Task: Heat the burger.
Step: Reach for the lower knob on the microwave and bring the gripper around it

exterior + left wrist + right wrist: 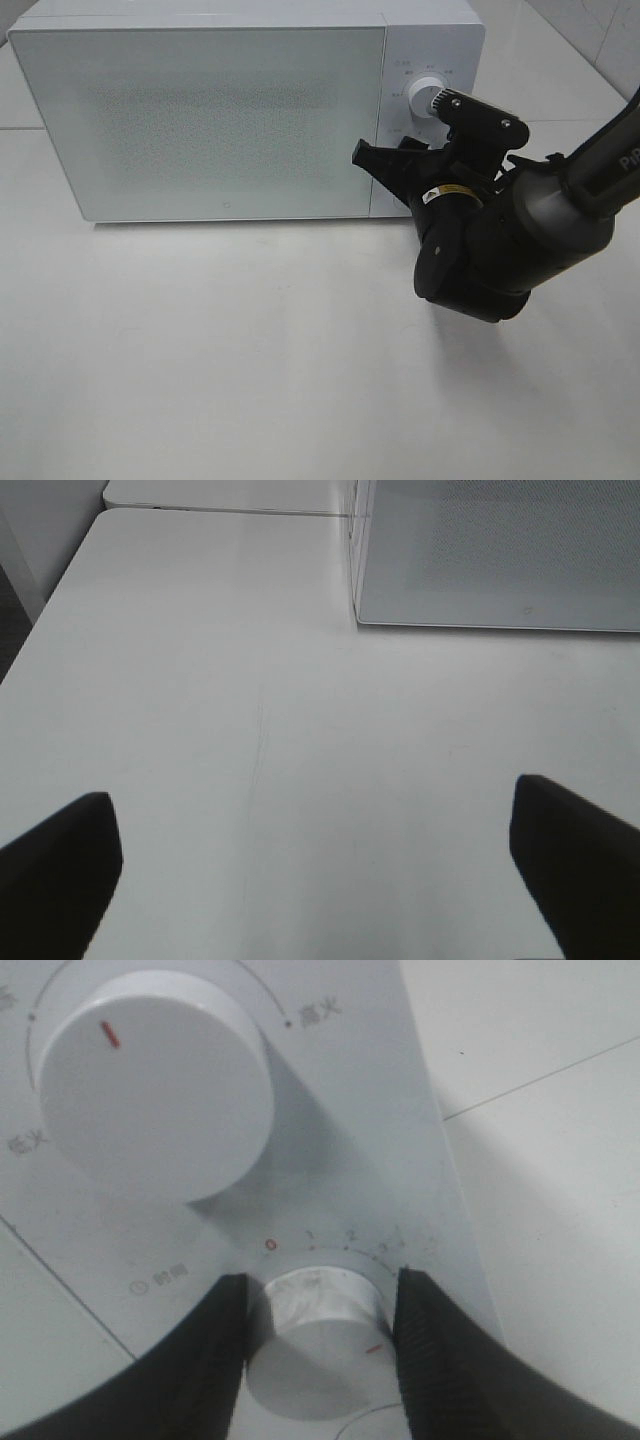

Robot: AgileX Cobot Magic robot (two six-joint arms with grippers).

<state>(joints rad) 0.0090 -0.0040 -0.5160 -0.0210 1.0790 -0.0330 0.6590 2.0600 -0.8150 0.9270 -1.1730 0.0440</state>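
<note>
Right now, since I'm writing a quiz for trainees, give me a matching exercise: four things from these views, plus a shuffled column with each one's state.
Things:
1. upper knob
2. lower knob
3. left gripper
4. microwave door

States:
A. open, above the table
B. closed
C. clasped by the right gripper
D. untouched, red mark showing

Pairs: 1-D, 2-C, 3-A, 4-B.
</note>
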